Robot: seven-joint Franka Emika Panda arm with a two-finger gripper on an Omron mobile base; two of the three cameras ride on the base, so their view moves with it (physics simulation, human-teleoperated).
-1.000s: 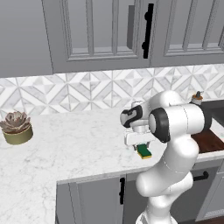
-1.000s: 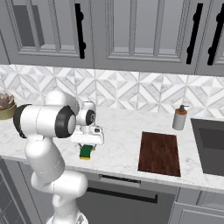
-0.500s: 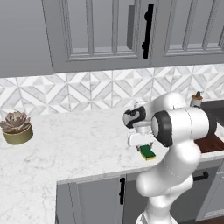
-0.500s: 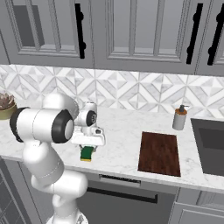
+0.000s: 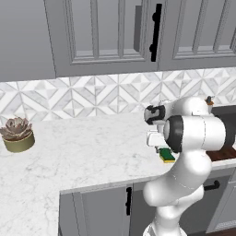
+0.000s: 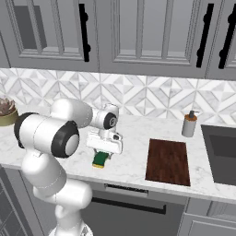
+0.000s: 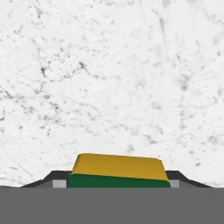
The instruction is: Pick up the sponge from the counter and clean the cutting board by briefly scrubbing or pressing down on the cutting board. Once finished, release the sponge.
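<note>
My gripper (image 7: 118, 185) clamps green-topped yellow sponge block (image 7: 118, 172) | no writing | white marble counter (image 7: 113, 78) bare toward 12 o'clock

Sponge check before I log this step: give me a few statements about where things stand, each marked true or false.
1. The sponge sits between the fingers of the gripper. True.
2. The sponge is on the cutting board. False: it is off to the board's side, over the counter.
3. A soap dispenser stands behind the board. True.
4. The potted succulent rests on the board. False: it stands on the counter, far from it.
</note>
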